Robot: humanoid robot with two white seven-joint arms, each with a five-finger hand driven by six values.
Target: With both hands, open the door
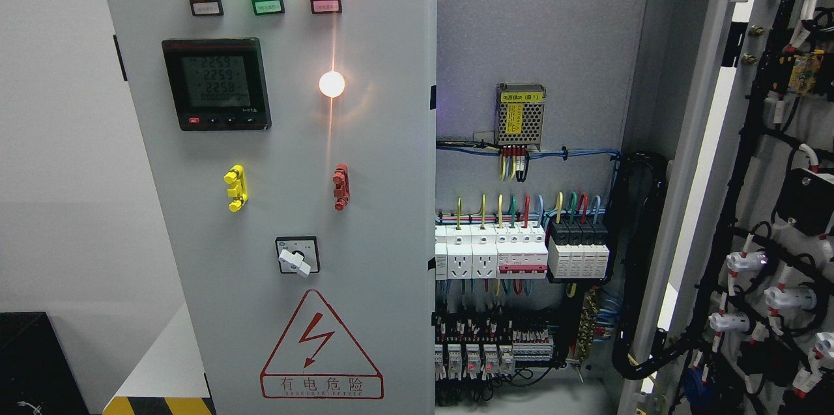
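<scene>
Right door (749,206), nearest my camera, stands swung open; left door (273,206) remains shut beside exposed breakers (515,252). Neither of my hands is visible, their state unknown. Risk: blind reaching snags live wiring.

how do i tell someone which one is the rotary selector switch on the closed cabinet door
Start at the closed grey door on the left, below the digital meter. Go down past the yellow handle and red handle to the spot just above the red warning triangle. The rotary selector switch sits there, the only black square plate with a white knob.
</scene>
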